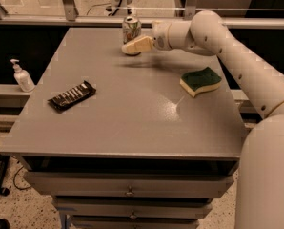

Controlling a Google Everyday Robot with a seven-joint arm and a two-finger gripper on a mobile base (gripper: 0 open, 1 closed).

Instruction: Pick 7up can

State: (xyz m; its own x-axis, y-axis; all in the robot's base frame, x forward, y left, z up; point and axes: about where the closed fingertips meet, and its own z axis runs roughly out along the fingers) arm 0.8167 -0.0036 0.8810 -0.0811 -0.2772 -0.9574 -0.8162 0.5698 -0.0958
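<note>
The 7up can (131, 29) stands upright near the far edge of the grey table (127, 113), whitish with green markings and a silver top. My gripper (130, 47) reaches in from the right on the white arm, with its cream fingers (137, 46) low over the table just in front of the can's base and overlapping its lower part in the view. I cannot tell whether it touches the can.
A green and yellow sponge (200, 81) lies at the right of the table. A dark snack bar (71, 96) lies at the left. A white pump bottle (22, 76) stands on a ledge off the table's left side. Drawers sit below the front edge.
</note>
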